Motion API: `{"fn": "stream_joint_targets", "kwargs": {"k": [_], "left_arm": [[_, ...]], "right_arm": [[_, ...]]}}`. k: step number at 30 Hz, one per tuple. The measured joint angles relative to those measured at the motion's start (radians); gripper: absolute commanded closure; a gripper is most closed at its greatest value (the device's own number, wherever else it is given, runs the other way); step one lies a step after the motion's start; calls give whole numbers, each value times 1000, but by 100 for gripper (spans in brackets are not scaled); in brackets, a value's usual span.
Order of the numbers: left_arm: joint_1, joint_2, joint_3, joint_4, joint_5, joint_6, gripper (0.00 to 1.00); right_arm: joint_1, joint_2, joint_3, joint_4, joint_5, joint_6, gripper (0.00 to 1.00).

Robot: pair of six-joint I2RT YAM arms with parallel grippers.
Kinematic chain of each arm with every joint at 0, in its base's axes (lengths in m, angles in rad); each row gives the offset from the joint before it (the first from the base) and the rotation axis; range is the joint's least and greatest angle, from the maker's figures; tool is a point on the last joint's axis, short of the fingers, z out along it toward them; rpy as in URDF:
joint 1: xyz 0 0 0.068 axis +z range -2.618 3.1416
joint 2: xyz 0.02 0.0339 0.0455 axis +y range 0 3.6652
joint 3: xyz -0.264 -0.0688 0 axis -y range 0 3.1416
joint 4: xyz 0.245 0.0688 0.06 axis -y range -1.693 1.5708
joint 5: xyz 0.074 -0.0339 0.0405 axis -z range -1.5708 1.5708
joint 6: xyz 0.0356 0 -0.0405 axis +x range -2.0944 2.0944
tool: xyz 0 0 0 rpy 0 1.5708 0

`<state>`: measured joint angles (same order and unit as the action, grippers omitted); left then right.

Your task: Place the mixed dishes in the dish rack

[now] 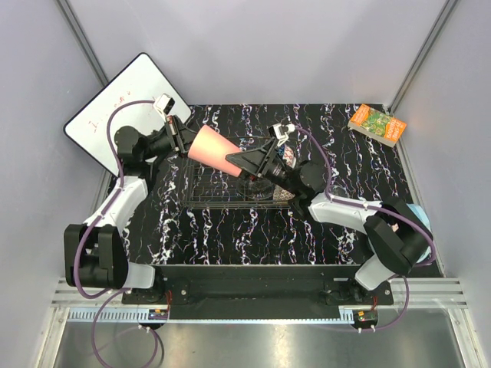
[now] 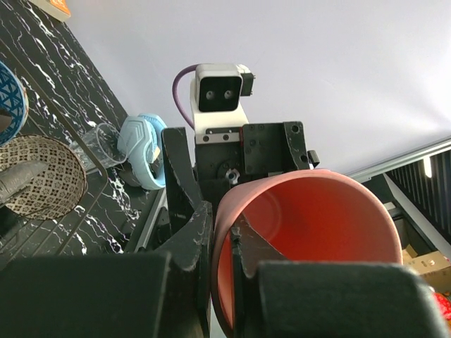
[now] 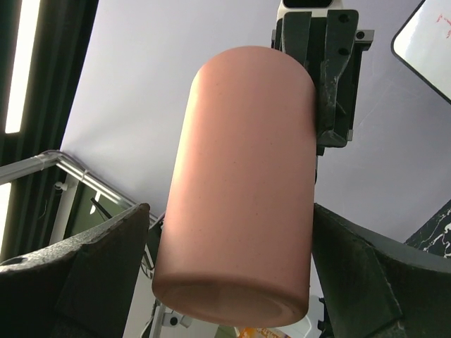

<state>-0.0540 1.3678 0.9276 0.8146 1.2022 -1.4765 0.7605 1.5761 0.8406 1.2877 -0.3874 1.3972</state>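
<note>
Evidently, loading was partly done; the beige patterned bowl (image 2: 42,183) and the blue patterned bowl (image 2: 10,98) appeared to lie within the wires of the dish rack (image 1: 222,204); the small clear glass (image 2: 102,144) stood at the rack's edge, and whether inside or outside could not be told. The pink plastic cup (image 1: 215,149) was not yet loaded; it hung on its side in the air above the dish rack, clear of the desk (image 1: 230,238).

The left gripper (image 1: 188,139) was clamped on the cup's rim, one finger inside the mouth, one outside; its arm reached in from the left. The right gripper (image 1: 244,159) stood fully open, fingers flanking the cup's base without clamping; its arm reached in from the right. A handover between arms seemed in progress; placement remained.
</note>
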Motion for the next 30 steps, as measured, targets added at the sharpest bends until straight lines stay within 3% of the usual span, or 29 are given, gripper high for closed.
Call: {"fn": "stream_joint_targets", "kwargs": {"k": [2, 4, 5, 6, 10, 12, 13, 14, 16, 17, 19, 22, 23, 28, 30], "left_arm": [[0, 0, 5, -6, 0, 8, 100], [0, 0, 7, -13, -1, 18, 100], [0, 0, 7, -16, -1, 18, 100], [-1, 0, 7, -18, -1, 20, 100], [2, -6, 7, -62, -1, 71, 100], [4, -14, 7, -109, 1, 105, 100], [5, -21, 7, -142, 3, 132, 97], [5, -24, 7, -155, 3, 147, 87], [7, -39, 13, -243, 8, 217, 52], [7, -44, 27, -304, 15, 280, 24], [18, -50, 91, -536, 13, 470, 1], [72, -48, 185, -810, -10, 697, 1], [104, -51, 211, -877, -19, 757, 1], [265, -90, 256, -1074, -139, 1008, 1], [281, -113, 256, -1126, -206, 1089, 1]], "right_arm": [[8, 6, 7, -1, -1, -4, 3], [10, 8, 9, -2, -2, -6, 14], [10, 9, 10, -4, -3, -10, 20], [10, 10, 10, -9, -5, -14, 35], [9, 11, 14, -53, -8, -35, 65], [8, 9, 14, -68, -14, -43, 70], [7, 2, 14, -89, -17, -47, 74], [7, -7, 14, -106, -18, -54, 76], [6, -47, 14, -194, -24, -76, 80], [6, -73, 15, -248, -24, -98, 83], [0, -139, 18, -359, -20, -158, 86], [-17, -262, 64, -581, -15, -266, 91], [-23, -289, 100, -659, -15, -304, 98], [-36, -325, 352, -1078, -13, -479, 100], [-36, -299, 443, -1239, -6, -542, 100]]}}
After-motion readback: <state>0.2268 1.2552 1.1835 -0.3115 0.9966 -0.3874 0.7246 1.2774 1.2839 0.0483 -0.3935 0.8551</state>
